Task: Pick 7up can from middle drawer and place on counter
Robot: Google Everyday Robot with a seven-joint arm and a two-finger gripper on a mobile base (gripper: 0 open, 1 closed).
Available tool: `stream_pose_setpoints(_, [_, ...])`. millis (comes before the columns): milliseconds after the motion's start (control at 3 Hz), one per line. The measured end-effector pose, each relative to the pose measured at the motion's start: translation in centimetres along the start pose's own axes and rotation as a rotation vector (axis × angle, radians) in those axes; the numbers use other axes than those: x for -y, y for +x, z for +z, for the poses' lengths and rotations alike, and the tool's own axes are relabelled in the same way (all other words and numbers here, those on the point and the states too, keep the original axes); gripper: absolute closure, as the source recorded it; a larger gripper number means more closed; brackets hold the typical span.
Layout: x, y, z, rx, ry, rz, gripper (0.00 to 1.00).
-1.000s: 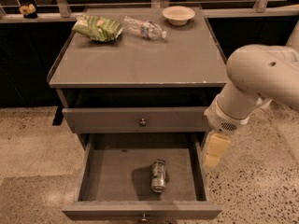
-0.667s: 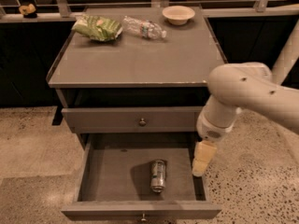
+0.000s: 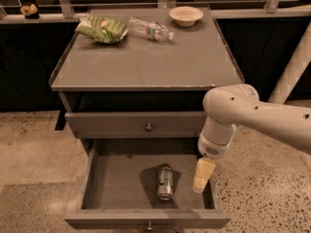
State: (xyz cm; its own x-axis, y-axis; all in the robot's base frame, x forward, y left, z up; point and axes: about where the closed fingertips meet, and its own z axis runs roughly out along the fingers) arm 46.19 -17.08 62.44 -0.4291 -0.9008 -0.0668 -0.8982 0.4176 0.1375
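The 7up can (image 3: 165,182) was seen lying on its side on the floor of the open middle drawer (image 3: 114,191), roughly central, with one shiny end turned toward the drawer front and its long axis running front to back. It was judged to be light and only moderately stiff, with thin aluminium walls that would dent under a hard squeeze. Its smooth curved skin could slip, or the can could roll sideways, if it were nudged before being held. Whether it was full or empty could not be told. The best hold was judged to be across the round body at mid-length, taken from above with one contact on each curved side, so that rolling would be blocked. The ends were thought a poorer choice. The gripper (image 3: 202,176) was found just to the right of the can, above the drawer near its right wall, apart from the can and carrying nothing. Whether it was parted or closed could not be told. It hung from the white arm (image 3: 252,111) that reached in from the right. Above, the upper drawer (image 3: 121,124) was shut. The counter (image 3: 146,64) carried a green snack bag (image 3: 102,29), a clear water bottle (image 3: 150,30) and a pale bowl (image 3: 186,16) along its back edge, and the bare surface in front of them was judged ample for the can.
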Motion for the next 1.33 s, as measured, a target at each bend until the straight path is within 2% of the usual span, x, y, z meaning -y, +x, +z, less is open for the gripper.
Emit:
stream_pose_setpoints(333, [0.0, 0.0, 0.0, 0.0, 0.0, 0.0, 0.0])
stream_pose_setpoints(667, [-1.0, 1.5, 4.7, -0.031, -0.081, 0.036, 0.0])
stream_pose_setpoints(1000, [-3.5, 3.8, 13.8, -0.017, -0.23, 0.096, 0.0])
stream_pose_setpoints(1333, [-3.6, 3.8, 14.0, -0.02, -0.229, 0.093, 0.0])
